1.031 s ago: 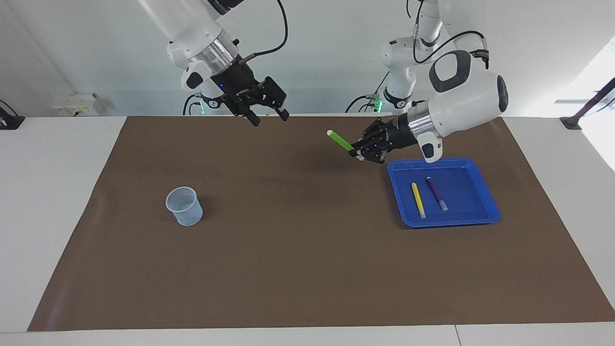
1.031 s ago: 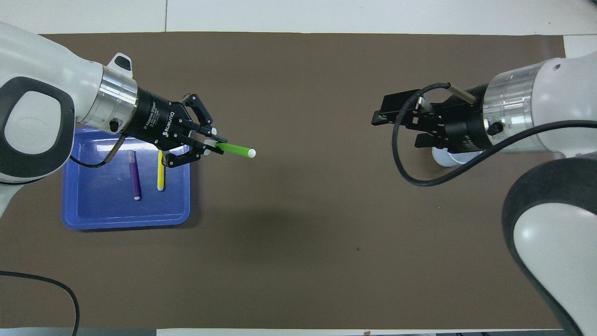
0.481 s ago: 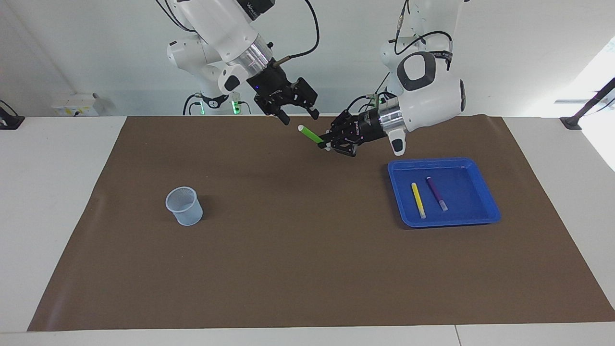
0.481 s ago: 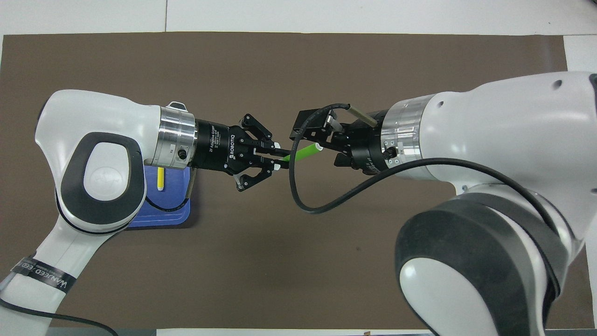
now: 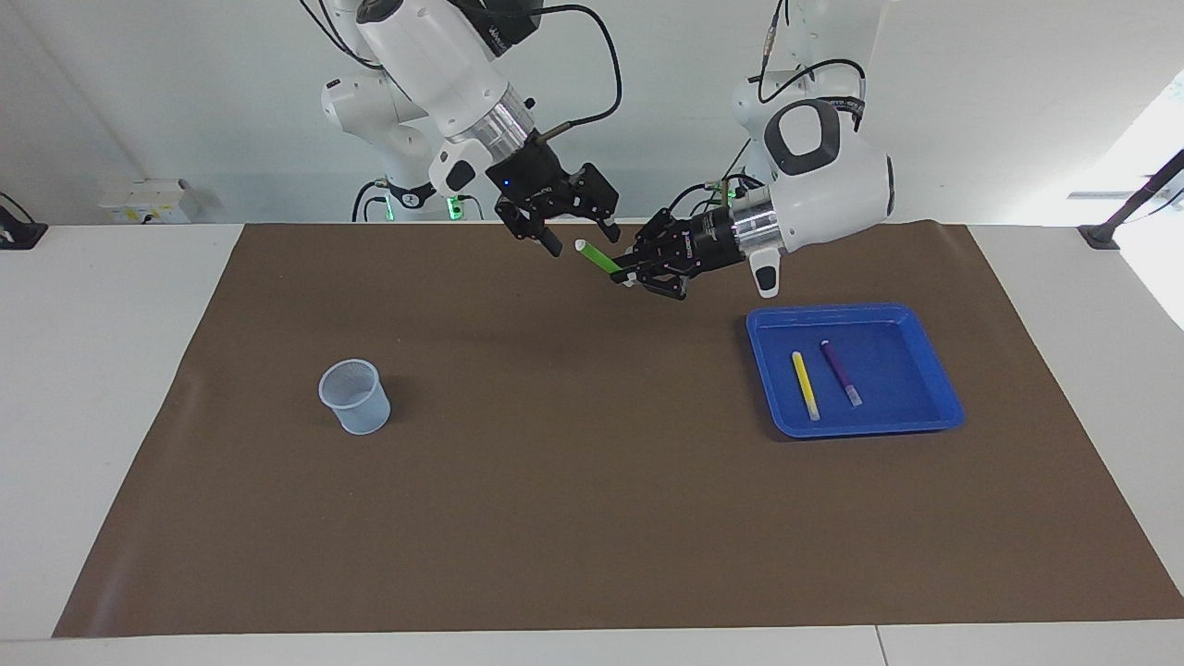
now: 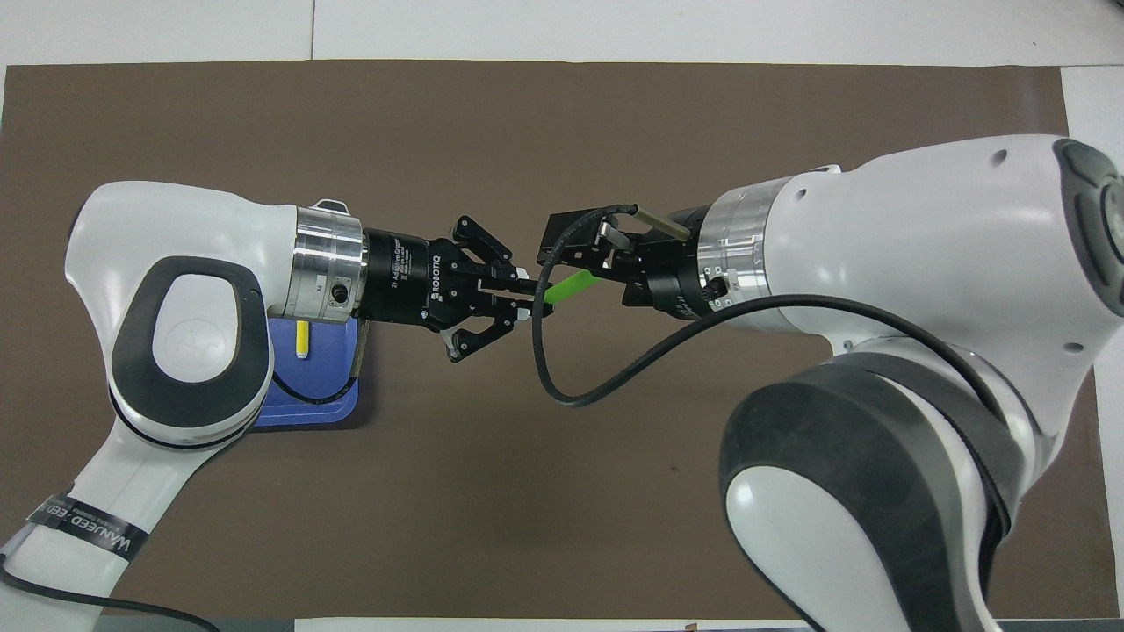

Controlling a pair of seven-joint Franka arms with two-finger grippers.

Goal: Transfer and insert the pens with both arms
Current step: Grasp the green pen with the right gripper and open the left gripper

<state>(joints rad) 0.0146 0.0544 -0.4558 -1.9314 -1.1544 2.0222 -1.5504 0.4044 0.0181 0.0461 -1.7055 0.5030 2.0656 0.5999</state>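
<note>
My left gripper (image 5: 628,274) (image 6: 525,297) is shut on the lower end of the green pen (image 5: 599,258) (image 6: 567,286), holding it in the air over the brown mat, whitish tip toward the right arm. My right gripper (image 5: 583,239) (image 6: 590,270) is open, its fingers either side of the pen's tip end. The yellow pen (image 5: 805,385) (image 6: 301,338) and the purple pen (image 5: 841,372) lie side by side in the blue tray (image 5: 893,319) (image 6: 307,408). In the overhead view the left arm hides the purple pen.
A pale plastic cup (image 5: 354,396) stands upright on the mat (image 5: 573,518) toward the right arm's end; the right arm covers it in the overhead view. The two arms' green-lit bases stand at the robots' edge of the table.
Both arms came together over the middle of the mat. In the last half second the right gripper closed in until the green pen's tip lay between its fingers.
</note>
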